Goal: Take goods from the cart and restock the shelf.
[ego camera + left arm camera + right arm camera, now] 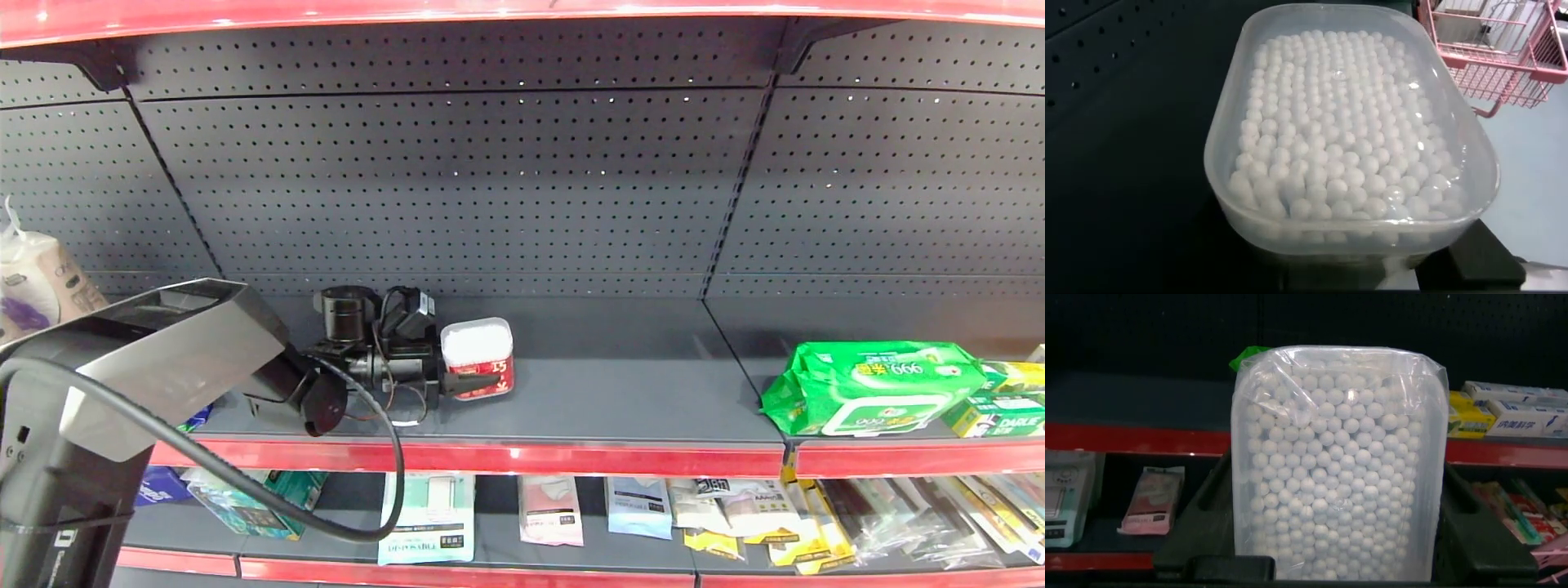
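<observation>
Using the green wipes pack [878,384] as my marker, the first cotton-swab tub [476,339] stood upright on the grey shelf [620,392], lid up, well apart from the pack on the robot's left side. The left gripper [482,371] reached it from that same far side, its fingers [478,381] clamped on the tub's lower body. By my reading that tub had only just been gripped and was still being moved. The right gripper [1339,531] had its fingers [1200,523] grasping a second cotton-swab tub [1339,465], held out in front of the shelf edge with the pack peeking out just behind it. I judged the right arm the nearer one for the bare shelf between the first tub and the pack.
</observation>
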{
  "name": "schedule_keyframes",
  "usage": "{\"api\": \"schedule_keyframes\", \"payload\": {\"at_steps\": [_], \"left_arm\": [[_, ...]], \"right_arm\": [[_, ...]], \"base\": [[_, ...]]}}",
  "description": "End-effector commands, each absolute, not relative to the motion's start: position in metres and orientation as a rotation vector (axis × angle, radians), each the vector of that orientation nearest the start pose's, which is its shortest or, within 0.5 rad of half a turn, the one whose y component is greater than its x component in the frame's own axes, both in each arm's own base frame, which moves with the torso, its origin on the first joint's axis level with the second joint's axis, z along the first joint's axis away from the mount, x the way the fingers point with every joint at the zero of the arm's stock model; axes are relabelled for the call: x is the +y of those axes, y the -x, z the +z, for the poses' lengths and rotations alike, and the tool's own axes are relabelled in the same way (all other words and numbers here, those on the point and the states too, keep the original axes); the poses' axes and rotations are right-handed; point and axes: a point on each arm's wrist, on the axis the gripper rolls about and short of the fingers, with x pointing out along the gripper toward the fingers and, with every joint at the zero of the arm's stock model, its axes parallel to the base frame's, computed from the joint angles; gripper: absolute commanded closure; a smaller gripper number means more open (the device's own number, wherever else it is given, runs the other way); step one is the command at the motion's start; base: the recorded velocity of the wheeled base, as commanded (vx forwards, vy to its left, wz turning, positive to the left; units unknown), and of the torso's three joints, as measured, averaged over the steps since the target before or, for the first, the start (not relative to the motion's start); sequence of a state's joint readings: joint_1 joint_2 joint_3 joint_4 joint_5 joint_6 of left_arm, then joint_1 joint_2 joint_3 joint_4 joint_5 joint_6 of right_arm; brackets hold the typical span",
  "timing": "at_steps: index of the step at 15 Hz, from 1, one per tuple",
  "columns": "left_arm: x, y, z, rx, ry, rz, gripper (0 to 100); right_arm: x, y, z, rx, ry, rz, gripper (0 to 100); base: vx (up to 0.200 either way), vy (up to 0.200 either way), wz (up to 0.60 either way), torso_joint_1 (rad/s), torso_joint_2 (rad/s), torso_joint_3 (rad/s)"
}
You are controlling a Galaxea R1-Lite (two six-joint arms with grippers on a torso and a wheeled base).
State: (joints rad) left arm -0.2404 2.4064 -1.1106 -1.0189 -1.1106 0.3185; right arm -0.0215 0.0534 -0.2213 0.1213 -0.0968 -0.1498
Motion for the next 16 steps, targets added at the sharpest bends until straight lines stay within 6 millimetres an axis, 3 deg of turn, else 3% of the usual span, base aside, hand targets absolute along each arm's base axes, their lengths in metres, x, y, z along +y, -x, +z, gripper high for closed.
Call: {"api": "schedule_keyframes", "payload": {"at_steps": [1, 16], "left_arm": [[-0.118, -0.402, 0.027, 0.059, -0.138, -1.369, 100], [-0.112, -0.383, -0.008, 0.087, -0.153, -1.42, 100]], "right_arm": [[-0.001, 0.037, 0.124, -0.034, 0.149, -0.121, 100], [-0.001, 0.036, 0.12, -0.02, 0.149, -0.122, 100]], "base": [[0.0, 0.0, 0.0, 0.0, 0.0, 0.0], [0.0, 0.0, 0.0, 0.0, 0.0, 0.0]]}}
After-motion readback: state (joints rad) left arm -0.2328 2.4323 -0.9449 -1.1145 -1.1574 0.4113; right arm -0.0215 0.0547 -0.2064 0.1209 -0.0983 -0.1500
